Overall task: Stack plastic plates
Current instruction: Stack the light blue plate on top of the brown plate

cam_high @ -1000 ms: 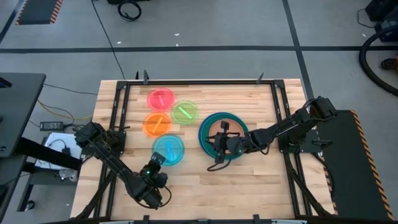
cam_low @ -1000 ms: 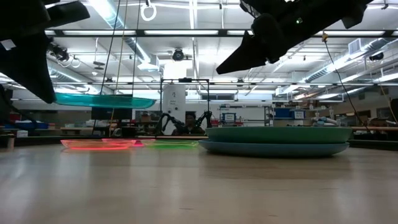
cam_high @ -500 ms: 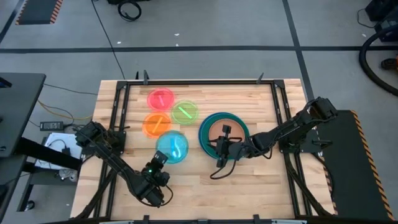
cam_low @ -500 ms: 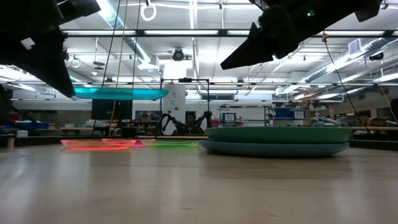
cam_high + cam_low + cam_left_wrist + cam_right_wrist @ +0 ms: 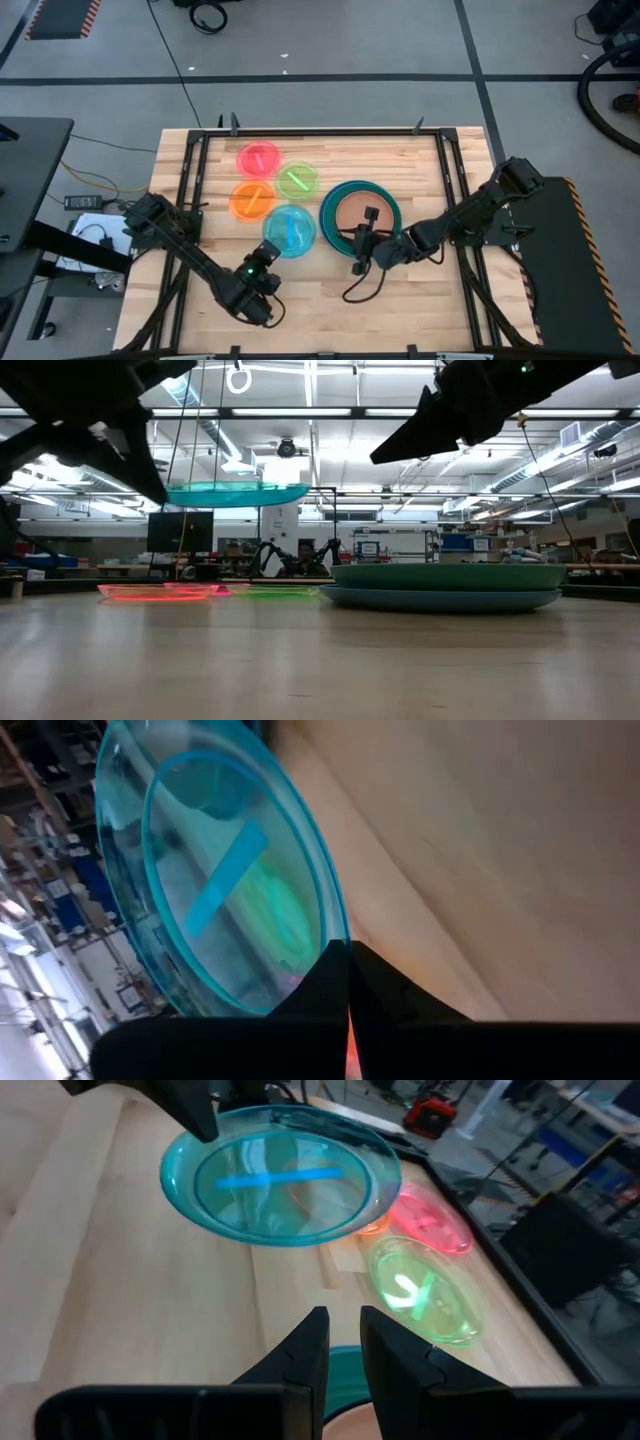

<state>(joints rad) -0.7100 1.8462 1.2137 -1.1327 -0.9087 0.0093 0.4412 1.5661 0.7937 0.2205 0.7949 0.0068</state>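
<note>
The left gripper (image 5: 266, 254) has its fingers clamped on the near rim of the cyan plate (image 5: 290, 231), which hangs in the air above the surface (image 5: 400, 300); the low view shows it level and well clear of the wood. From above, the lifted plate lies between the orange plate (image 5: 251, 200) and the stack on the right, its edge overlapping the orange plate's outline. The pink-red plate (image 5: 258, 159) sits farthest back on the left, the green plate (image 5: 297, 181) just right of it, and the orange plate in front of them; these three lie flat and close together. The stack stands right of centre: a blue plate (image 5: 326, 228) at the bottom, a teal plate (image 5: 362, 188) on it, and a brownish-orange plate (image 5: 362, 207) on top. The right gripper (image 5: 359, 248) hovers at the stack's near edge, its fingers a little apart and holding nothing. A dark cable (image 5: 362, 288) hangs in a loop from its wrist.
</note>
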